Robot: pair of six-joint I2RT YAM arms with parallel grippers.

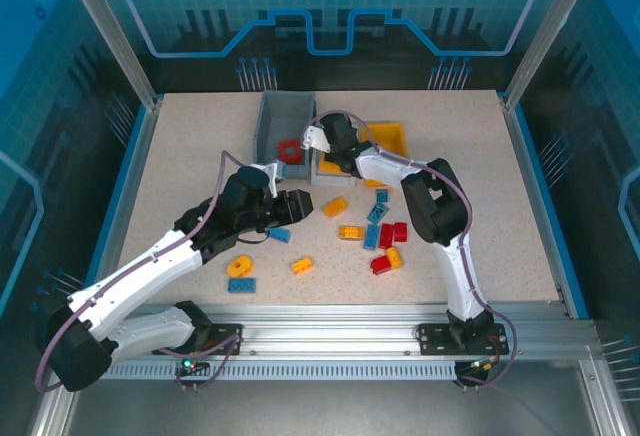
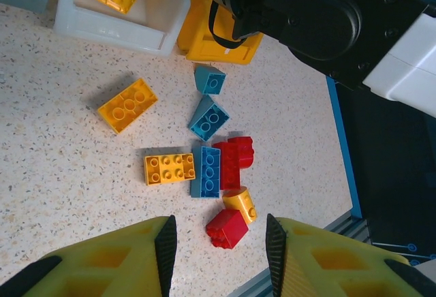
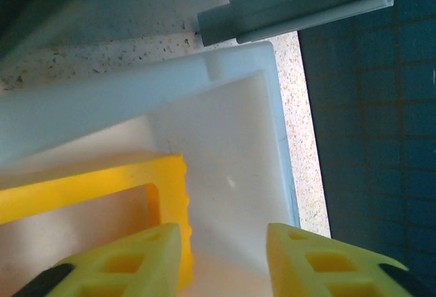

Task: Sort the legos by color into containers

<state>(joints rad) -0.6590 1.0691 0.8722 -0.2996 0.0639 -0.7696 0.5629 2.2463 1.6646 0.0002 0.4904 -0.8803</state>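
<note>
Legos [image 2: 206, 171], small red, blue and yellow plastic bricks, lay under the left gripper [image 2: 218, 249], its fingers parted and empty; the right gripper [image 3: 225, 256] gaped over a white plastic bin [image 3: 238, 127].

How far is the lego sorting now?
Done: a red ring brick lies in the grey bin, a yellow frame brick in the white bin. In hand: nothing; the right gripper hangs open over the white bin, the left gripper is open too. Left: about a dozen loose bricks on the table.
</note>
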